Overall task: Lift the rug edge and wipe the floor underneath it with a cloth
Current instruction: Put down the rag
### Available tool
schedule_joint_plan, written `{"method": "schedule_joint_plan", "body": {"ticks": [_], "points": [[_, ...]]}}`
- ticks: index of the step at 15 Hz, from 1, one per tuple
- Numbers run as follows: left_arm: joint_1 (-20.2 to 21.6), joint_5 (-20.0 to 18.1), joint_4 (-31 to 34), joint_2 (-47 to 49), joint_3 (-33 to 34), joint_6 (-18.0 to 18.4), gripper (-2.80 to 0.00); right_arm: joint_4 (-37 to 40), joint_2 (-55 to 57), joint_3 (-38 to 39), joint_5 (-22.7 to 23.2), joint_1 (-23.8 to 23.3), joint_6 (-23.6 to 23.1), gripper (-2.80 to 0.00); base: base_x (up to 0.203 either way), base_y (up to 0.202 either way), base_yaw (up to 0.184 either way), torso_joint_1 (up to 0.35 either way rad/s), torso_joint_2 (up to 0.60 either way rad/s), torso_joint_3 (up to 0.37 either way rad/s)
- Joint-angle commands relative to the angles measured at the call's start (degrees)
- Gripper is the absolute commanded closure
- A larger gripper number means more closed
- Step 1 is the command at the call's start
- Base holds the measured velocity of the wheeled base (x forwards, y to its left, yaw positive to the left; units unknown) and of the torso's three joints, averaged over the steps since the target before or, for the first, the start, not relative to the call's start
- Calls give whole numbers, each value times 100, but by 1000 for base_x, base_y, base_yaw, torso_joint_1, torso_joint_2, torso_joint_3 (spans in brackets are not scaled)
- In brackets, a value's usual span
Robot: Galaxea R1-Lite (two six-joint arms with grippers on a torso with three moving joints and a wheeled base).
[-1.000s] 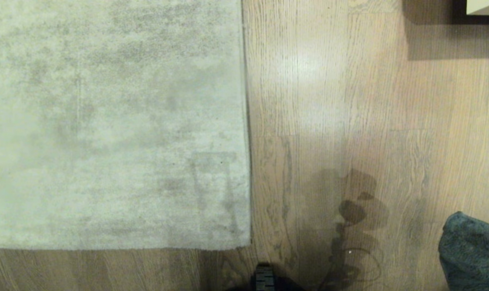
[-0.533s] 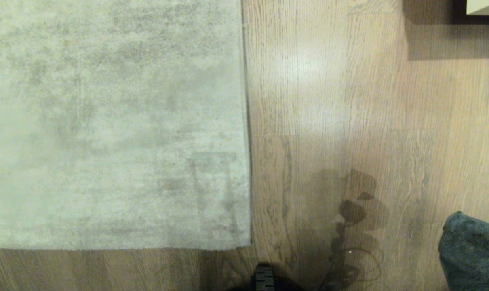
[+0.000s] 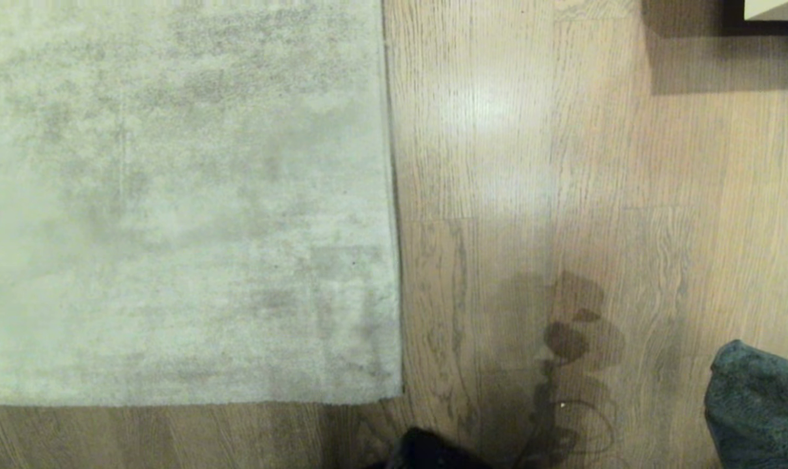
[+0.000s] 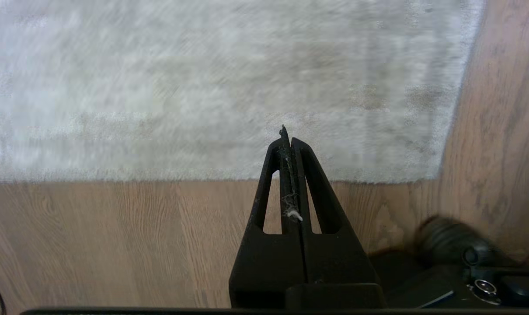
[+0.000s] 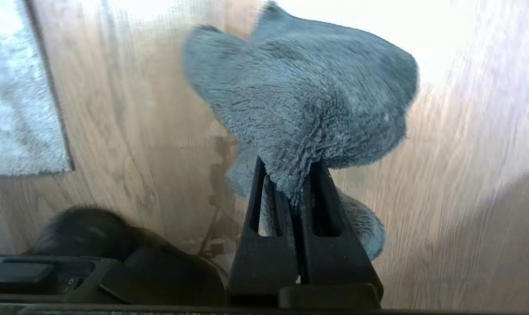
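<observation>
Your right pincer (image 5: 290,183) pinches the soft, light cloth (image 5: 304,105); left pincer (image 4: 287,140) pressed together, empty. Likely floppy rug (image 3: 172,195): grip its corner beside the floor (image 3: 531,163).

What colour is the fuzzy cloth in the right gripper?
Dark grey-teal fuzzy cloth, clearest in the right wrist view.

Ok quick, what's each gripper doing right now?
Left gripper: shut, empty, above the rug corner.
Right gripper: shut on the grey-teal cloth, above the floor.
</observation>
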Motion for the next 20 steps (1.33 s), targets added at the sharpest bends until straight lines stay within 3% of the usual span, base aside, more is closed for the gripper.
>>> {"method": "schedule_joint_plan", "body": {"ticks": [1,15,20], "points": [[2,3,1,-1,0,-8,0,-2,9,0,3,0,-3,0,0,0,0,0,0,0],[2,12,1,-1,0,-10,0,-2,0,0,3,0,-3,0,-1,-175,0,2,3,2],[2,9,1,-1,0,-19,0,-2,5,0,3,0,-3,0,0,-20,0,0,0,0]]}}
